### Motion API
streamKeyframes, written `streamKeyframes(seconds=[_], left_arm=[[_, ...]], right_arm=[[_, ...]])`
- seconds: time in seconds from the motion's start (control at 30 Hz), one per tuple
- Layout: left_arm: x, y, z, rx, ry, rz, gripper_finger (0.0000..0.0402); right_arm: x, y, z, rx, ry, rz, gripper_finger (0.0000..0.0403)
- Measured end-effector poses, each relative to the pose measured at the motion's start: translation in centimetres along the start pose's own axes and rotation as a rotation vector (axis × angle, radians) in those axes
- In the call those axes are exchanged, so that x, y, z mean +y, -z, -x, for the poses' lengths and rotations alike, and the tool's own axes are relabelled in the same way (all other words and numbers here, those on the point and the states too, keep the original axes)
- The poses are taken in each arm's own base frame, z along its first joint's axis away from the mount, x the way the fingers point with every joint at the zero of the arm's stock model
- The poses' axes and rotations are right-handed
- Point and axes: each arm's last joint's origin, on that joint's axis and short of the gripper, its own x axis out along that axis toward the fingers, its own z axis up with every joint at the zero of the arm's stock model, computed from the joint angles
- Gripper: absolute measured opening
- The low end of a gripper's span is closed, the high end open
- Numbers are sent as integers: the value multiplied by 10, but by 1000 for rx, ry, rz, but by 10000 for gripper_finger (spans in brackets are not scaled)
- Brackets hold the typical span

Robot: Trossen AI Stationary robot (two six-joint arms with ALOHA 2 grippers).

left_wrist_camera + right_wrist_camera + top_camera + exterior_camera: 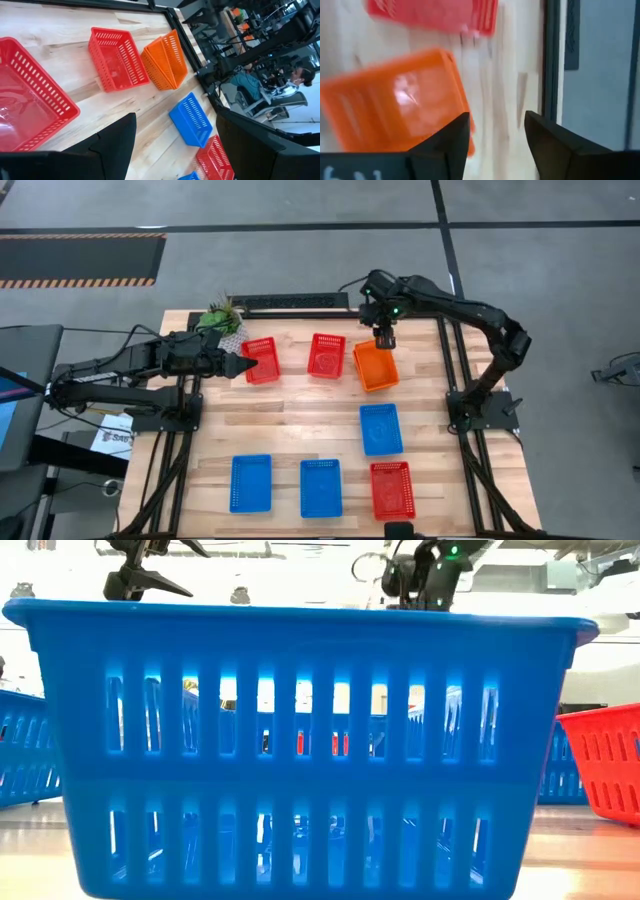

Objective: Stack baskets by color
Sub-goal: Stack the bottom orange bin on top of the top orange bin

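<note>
An orange basket stack (375, 366) stands at the table's far right, slightly askew; in the left wrist view it shows as nested orange baskets (165, 60). My right gripper (383, 338) hangs open just above its far end, with only bare wood between its fingers (497, 135) and the orange basket (395, 115) beside them. Two red baskets (262, 360) (326, 356) stand at the far side. My left gripper (245, 365) hovers open at the left red basket (30, 95). Three blue baskets (380, 428) (251, 482) (321, 487) and a red basket (392, 489) stand nearer.
A small potted green plant (220, 315) stands at the far left corner, behind my left arm. The near blue basket (300, 740) fills the low view. Bare wood lies across the table's middle (290, 420). Dark frame rails (455, 380) run along the table's right edge.
</note>
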Motion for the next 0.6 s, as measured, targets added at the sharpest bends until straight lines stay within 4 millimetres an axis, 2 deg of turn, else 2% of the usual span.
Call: streamKeyframes(seconds=[0.07,0.17,0.37,0.6], left_arm=[[0,0,0,0,0,-4,263],[0,0,0,0,-1,-11,263],[0,0,0,2,-4,-15,263],[4,3,0,26,-41,-15,263]], right_arm=[[5,-3,6,-47,-29,-27,193],[12,-4,2,-52,-63,-20,161],[16,4,-27,-55,-58,-25,107],[11,28,-58,-14,-58,-117,80]])
